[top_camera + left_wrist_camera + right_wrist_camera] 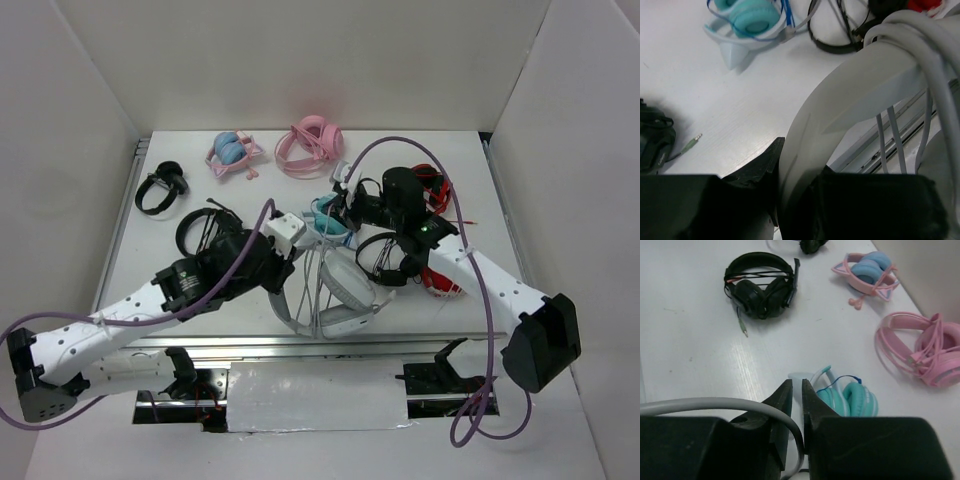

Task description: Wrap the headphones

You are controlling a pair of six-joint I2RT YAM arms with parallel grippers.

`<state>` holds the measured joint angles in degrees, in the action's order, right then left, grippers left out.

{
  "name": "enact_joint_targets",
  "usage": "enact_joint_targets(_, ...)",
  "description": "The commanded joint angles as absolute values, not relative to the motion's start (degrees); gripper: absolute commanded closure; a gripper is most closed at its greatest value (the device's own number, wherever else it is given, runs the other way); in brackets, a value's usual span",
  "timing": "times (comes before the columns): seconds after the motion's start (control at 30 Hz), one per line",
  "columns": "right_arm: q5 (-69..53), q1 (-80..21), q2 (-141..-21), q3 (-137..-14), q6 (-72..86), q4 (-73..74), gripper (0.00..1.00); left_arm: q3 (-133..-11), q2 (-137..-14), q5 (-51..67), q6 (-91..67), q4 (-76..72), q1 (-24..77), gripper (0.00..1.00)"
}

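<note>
The large light-grey headphones (347, 292) are held up over the table's front middle, their thin grey cable looped over the band. My left gripper (288, 268) is shut on the wide band (850, 95), which runs up between its jaws (790, 200); several cable turns (935, 45) cross the band's top. My right gripper (347, 206) hovers behind the headphones, next to the teal pair. Its jaws (797, 390) are nearly closed on the grey cable (715, 404), which curves in from the left and drops between them.
A teal pair (328, 215) (850, 397) lies just under the right gripper. A black pair (200, 228) sits at the left, a small black pair (160, 188) farther left, pink pairs (312, 145) (232, 153) at the back, black and red pairs (440, 280) at the right.
</note>
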<state>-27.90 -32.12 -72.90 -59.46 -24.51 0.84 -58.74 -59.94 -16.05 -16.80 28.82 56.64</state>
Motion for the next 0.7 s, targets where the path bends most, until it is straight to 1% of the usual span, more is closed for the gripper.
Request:
enact_joint_targets(0.0,-35.68,-30.5,-74.44,-59.16,-19.35,-4.12,0.79,-65.56,-55.81,-12.65,-15.65,22.42,57.22,1.0)
enact_joint_targets(0.1,-39.27,-30.32,-75.84,-56.08,-15.31,-9.92,0.71,-70.56,-56.6,-14.68,-14.86,23.46,57.13,1.0)
enact_joint_targets(0.17,-42.34,-30.67,-78.12,-54.85,-12.32,-14.21,0.69,-76.25,-58.43,-14.59,-14.15,25.21,57.13,1.0)
enact_joint_targets(0.3,-43.59,-32.16,-82.96,-55.2,-8.62,-16.78,0.66,-85.76,-61.78,-13.71,-12.92,28.38,57.13,1.0)
enact_joint_targets(0.43,-44.3,-33.04,-85.6,-51.35,-3.53,-25.89,0.64,-93.06,-64.59,-14.23,-11.95,30.14,57.13,1.0)
enact_joint_targets(0.53,-43.59,-33.75,-85.61,-47.04,-0.09,-31.62,0.64,-94.83,-65.04,-16.96,-12.92,30.23,57.04,1.0)
enact_joint_targets(0.6,-43.33,-34.27,-84.64,-44.49,4.21,-34.61,0.67,-95.01,-64.95,-19.93,-14.05,29.8,57.13,1.0)
enact_joint_targets(0.63,-43.07,-34.97,-84.2,-41.6,5.26,-38.54,0.7,-94.84,-64.78,-21.26,-14.67,29.62,57.13,1.0)
enact_joint_targets(0.67,-42.2,-35.42,-82.81,-39.75,8.06,-40.85,0.76,-94.75,-64.69,-22.57,-15.29,29.27,57.04,1.0)
